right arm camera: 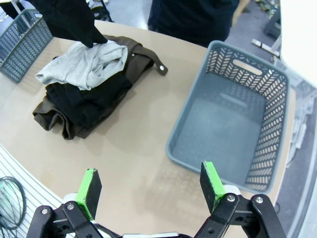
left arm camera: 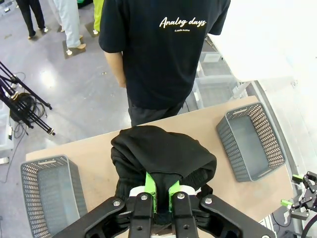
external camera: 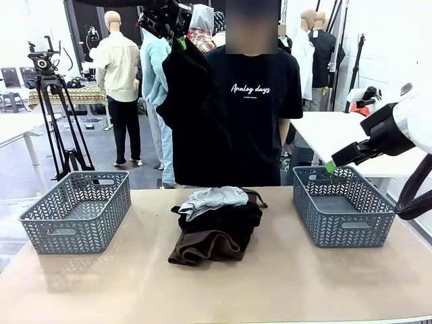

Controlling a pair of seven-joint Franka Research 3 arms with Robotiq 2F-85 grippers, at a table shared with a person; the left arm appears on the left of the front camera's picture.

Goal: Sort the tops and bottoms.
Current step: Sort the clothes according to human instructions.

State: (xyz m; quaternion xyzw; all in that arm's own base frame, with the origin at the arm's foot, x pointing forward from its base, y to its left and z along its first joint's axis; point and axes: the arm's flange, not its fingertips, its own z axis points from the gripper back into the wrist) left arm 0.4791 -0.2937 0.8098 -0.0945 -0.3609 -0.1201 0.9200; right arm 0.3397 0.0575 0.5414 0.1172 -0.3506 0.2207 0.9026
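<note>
I have the left gripper (external camera: 179,42) clamped on a black garment (external camera: 192,115), which hangs at 12 o'clock above the pile mid-table. That pile has the pale grey-blue garment (external camera: 214,198) on top, a second black garment (external camera: 219,221) beneath it and the dark brown garment (external camera: 202,250) lowest. My right gripper (external camera: 331,166) holds its jaws wide apart with nothing between them, over the right basket (external camera: 351,223) at 3 o'clock from the pile.

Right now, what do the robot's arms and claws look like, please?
The right arm has a white shell, a black wrist and a thick black cable looping beside it. Both the left claw and the right claw are black and two-fingered, with bright green pads and silver screws.
</note>
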